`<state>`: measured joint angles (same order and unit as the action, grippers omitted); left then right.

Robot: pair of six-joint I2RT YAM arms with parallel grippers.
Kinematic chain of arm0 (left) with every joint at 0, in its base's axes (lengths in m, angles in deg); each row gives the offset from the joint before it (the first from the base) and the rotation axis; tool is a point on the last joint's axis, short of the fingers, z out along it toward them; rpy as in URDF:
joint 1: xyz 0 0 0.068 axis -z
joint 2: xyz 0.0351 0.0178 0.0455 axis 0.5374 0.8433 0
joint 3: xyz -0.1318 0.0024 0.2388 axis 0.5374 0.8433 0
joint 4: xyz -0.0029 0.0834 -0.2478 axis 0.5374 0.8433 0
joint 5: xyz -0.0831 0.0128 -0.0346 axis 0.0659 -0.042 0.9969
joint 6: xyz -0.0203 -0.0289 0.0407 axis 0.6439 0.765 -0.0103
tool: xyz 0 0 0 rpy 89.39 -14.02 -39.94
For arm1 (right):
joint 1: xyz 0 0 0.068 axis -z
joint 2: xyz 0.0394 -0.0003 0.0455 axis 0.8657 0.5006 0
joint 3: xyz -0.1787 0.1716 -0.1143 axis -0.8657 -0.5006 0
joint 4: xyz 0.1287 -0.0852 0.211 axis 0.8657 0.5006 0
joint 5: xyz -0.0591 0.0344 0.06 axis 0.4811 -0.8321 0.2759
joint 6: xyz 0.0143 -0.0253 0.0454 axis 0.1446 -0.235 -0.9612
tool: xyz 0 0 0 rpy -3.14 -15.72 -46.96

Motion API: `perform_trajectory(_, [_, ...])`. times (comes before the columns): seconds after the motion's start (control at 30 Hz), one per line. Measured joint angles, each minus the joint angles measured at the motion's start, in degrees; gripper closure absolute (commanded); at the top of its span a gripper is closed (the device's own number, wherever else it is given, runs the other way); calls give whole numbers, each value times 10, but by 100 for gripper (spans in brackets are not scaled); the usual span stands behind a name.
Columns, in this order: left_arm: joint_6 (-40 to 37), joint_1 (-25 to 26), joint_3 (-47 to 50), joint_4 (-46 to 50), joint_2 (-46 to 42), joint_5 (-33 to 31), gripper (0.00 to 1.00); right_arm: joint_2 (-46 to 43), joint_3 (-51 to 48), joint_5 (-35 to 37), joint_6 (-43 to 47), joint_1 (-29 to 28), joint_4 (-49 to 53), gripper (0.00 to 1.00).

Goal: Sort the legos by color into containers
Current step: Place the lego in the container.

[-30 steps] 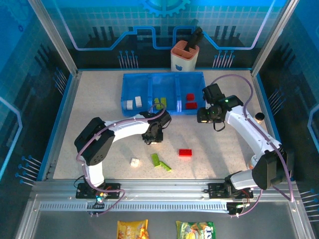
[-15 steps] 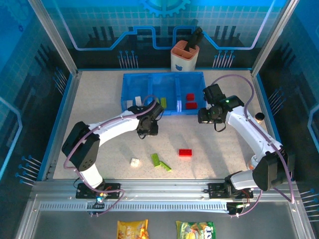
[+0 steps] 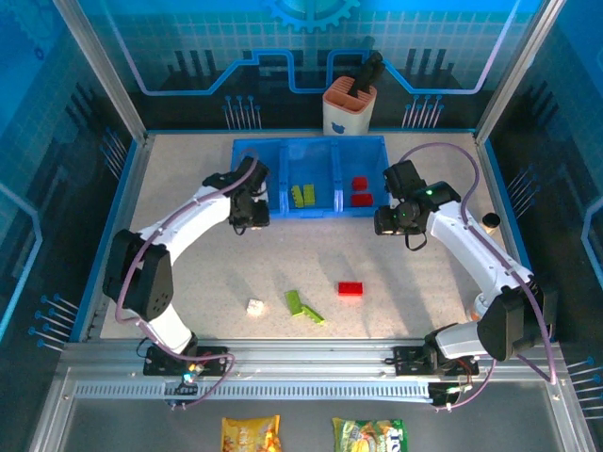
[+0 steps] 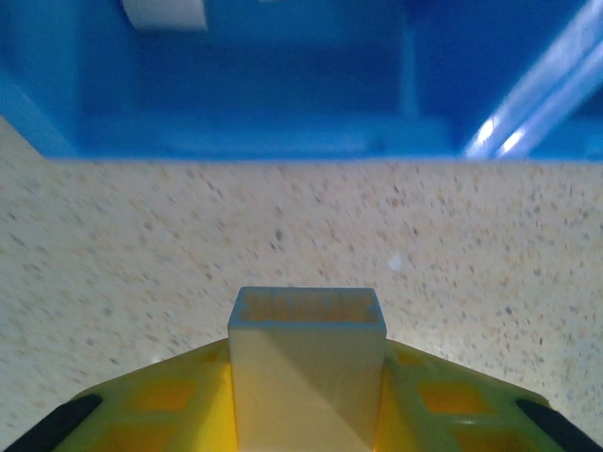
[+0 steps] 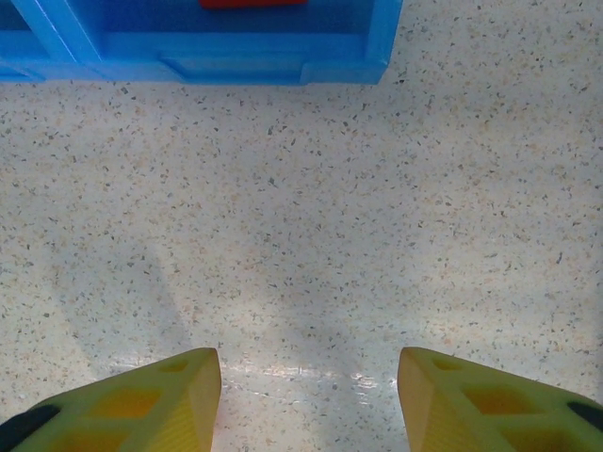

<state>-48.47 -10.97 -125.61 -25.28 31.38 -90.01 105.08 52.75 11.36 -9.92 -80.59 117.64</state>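
First, closest to the arm bases, four loose legos lie on the speckled tabletop (image 3: pixel 188 273). The small white brick (image 3: pixel 254 306) sits at the left. Right of it, the first green brick (image 3: pixel 293 301) has its long axis running roughly near to far, its far end leaning a little left. The second green brick (image 3: pixel 313 315), just beside the first one's near end, lies on a diagonal toward the right. The loose red brick (image 3: pixel 350 288) lies apart to their right, long axis left to right.

Farther back, the left tool (image 3: pixel 250 211) is closed on a held white brick (image 4: pixel 307 363), pinched between its yellow fingers (image 4: pixel 160 405). This brick's long axis runs along the fingers, its far end pointing at the blue tray (image 4: pixel 236 141). It hangs over bare tabletop just short of the near wall of the left compartment, where another white piece (image 4: pixel 165 11) lies. The right tool (image 5: pixel 309 381) is spread wide and holds nothing, over tabletop near the tray's right front corner.

Inside the tray, stored green bricks (image 3: pixel 302 195) lie in the middle compartment and stored red bricks (image 3: pixel 359 199) in the right one. Behind the tray stands an orange-and-white cup (image 3: pixel 350 111).
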Motion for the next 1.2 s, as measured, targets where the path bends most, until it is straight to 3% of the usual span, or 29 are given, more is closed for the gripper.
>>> perform_trajectory(0.3, [-64,-49,-134,20,108,6,64,-7,-1,2,0,0,0,46])
perform_trajectory(0.7, [-85,-85,-304,48,270,7,62,-16,-16,2,0,0,3,46])
perform_trajectory(1.2, [-116,-96,-490,76,402,-71,62,-20,-40,2,0,0,2,46])
